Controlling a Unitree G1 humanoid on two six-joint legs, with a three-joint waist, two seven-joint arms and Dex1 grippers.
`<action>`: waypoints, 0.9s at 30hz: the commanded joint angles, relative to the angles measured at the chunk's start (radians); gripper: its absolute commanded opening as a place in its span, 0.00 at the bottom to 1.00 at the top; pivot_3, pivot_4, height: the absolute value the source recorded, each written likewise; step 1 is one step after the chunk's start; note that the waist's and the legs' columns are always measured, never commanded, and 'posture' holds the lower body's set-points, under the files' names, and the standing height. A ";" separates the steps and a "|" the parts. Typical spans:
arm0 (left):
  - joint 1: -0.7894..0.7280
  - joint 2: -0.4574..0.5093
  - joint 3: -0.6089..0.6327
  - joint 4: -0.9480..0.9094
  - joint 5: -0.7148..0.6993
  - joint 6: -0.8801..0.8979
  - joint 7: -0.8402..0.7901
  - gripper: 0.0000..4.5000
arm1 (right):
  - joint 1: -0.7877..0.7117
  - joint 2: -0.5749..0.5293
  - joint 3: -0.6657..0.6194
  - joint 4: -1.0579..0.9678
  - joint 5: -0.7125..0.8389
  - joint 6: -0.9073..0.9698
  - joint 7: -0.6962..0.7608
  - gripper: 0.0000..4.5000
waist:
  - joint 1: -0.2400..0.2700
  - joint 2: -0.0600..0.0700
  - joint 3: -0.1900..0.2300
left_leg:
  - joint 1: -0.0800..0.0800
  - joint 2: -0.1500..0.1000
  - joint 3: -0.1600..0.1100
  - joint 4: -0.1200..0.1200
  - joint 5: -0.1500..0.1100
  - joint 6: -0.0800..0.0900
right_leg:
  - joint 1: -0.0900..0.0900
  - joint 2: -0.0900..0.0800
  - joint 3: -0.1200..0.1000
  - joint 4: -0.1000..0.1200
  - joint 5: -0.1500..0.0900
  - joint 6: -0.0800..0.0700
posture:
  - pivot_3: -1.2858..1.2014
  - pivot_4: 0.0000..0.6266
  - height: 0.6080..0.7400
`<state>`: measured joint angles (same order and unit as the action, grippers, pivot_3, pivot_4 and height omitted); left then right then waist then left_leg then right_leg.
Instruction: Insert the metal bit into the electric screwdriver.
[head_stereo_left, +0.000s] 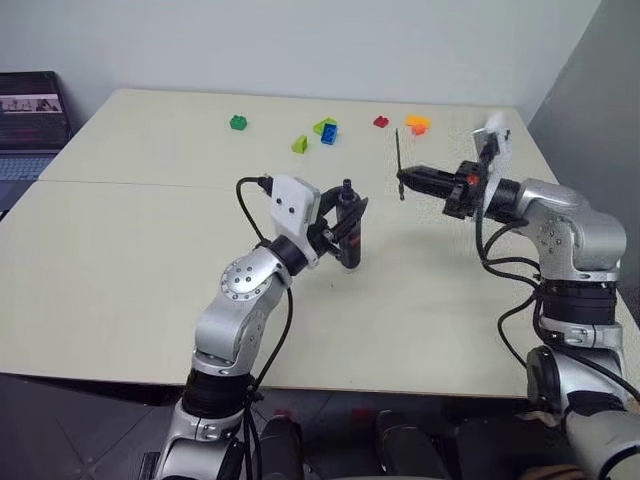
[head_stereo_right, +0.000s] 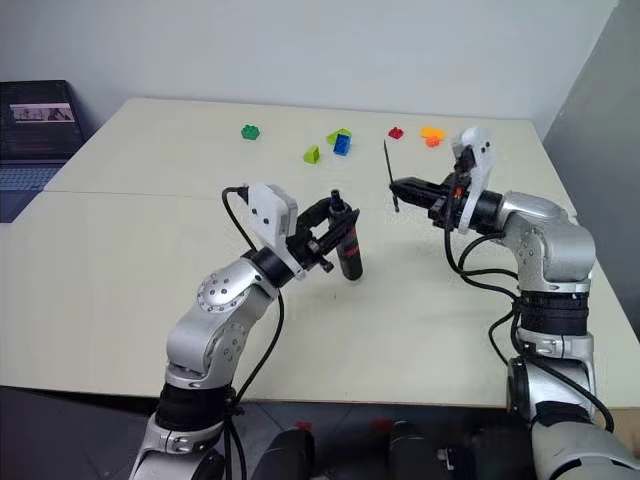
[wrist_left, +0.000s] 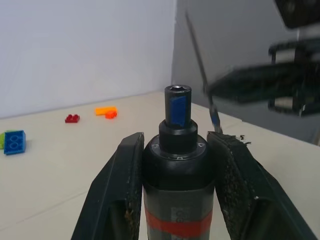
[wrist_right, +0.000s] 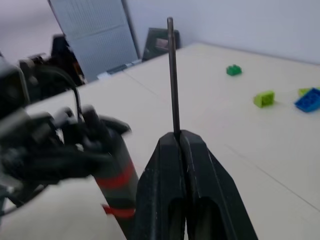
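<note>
Holding the screwdriver (head_stereo_left: 349, 228) steady is your first job: the left gripper (head_stereo_left: 341, 232) has its jaws clamped on the body, one finger (wrist_left: 116, 186) on each side just above the red band. The tool stands close to upright above the counter (head_stereo_left: 130, 250), its long axis near vertical, nose and open socket pointing up with a slight lean back toward the robot. In the left wrist view you look at the body from the side, and at a slant onto the small dark hole at the tip, so that is your target.

To the right and a little higher, the right gripper (head_stereo_left: 406, 178) has its jaws pressed together on the bit (head_stereo_left: 398, 160). Most of the thin rod sticks up above the jaws and a short stub hangs below. Its long axis is also near vertical, tilted slightly. It sits well apart from the socket, off to the right of it.

As I judge it, you need to bring the lower stub over the nose, match its tilt to the screwdriver's axis, then lower it along that line. Go slowly near the hole; a thin rod held this far along its length can slip or swing in the grip if it catches the rim. Coloured bricks (head_stereo_left: 328, 131) lie at the far side, out of your way.
</note>
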<state>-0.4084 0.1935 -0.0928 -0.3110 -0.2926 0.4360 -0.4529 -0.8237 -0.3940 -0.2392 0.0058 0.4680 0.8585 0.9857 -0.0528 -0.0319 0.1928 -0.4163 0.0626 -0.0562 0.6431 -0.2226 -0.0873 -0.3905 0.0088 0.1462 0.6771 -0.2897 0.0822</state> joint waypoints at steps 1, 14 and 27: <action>-0.004 0.009 0.004 -0.039 -0.019 -0.024 -0.022 0.36 | -0.016 0.019 -0.047 -0.063 0.095 -0.019 -0.050 0.00 | 0.000 0.000 0.000 | 0.000 0.000 0.000 0.000 0.000 0.000 | 0.000 0.000 0.000 0.000 0.000 0.000 | 0.52 0.24 1.00; 0.031 0.040 -0.005 -0.006 -0.027 -0.047 -0.084 0.36 | -0.009 0.050 -0.015 -0.115 0.257 -0.041 -0.130 0.00 | -0.007 0.000 0.000 | 0.000 0.000 0.000 0.000 0.000 0.000 | 0.000 0.000 0.000 0.000 0.000 0.000 | 0.52 0.24 1.00; -0.061 0.161 -0.009 -0.028 -0.199 0.023 -0.347 0.36 | 0.062 -0.003 0.036 -0.279 0.334 -0.043 -0.146 0.00 | -0.006 0.001 0.001 | -0.001 0.000 0.000 -0.002 0.000 0.000 | -0.001 0.000 0.000 -0.002 0.000 0.000 | 0.52 0.24 1.00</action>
<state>-0.4459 0.3394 -0.0947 -0.3042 -0.4631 0.4704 -0.7521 -0.7676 -0.3853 -0.2029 -0.2196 0.7700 0.8282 0.8459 -0.0593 -0.0309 0.1935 -0.4169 0.0629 -0.0561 0.6411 -0.2226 -0.0872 -0.3915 0.0091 0.1462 0.6752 -0.2902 0.0822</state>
